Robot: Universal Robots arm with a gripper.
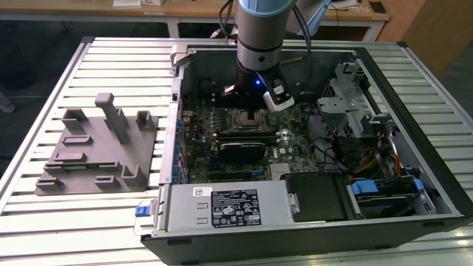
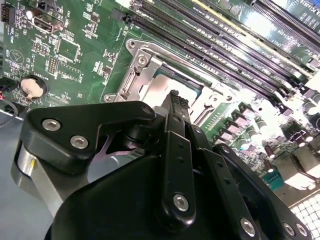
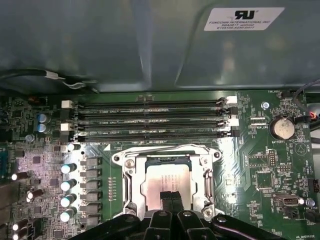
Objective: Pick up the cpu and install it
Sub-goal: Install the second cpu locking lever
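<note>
The cpu (image 3: 161, 184) is a pale silver-grey square lying flat inside the metal socket frame (image 3: 127, 172) on the green motherboard. It also shows in the second wrist view as the cpu (image 2: 154, 89). My gripper (image 3: 171, 197) stands right over it with its two black fingers pressed together, and the tips are at or just above the chip's top; I cannot tell if they touch. Nothing is held between the fingers. In the exterior view the arm reaches down into the open computer case (image 1: 414, 166), with the gripper (image 1: 247, 106) above the socket.
A grey fixture block (image 1: 92, 149) with upright posts lies outside the case on the exterior view's left. A smooth black part sits near the socket. Memory slots (image 3: 150, 117) run beside the socket. Drive cages and cables (image 1: 355, 116) crowd the case on the exterior view's right.
</note>
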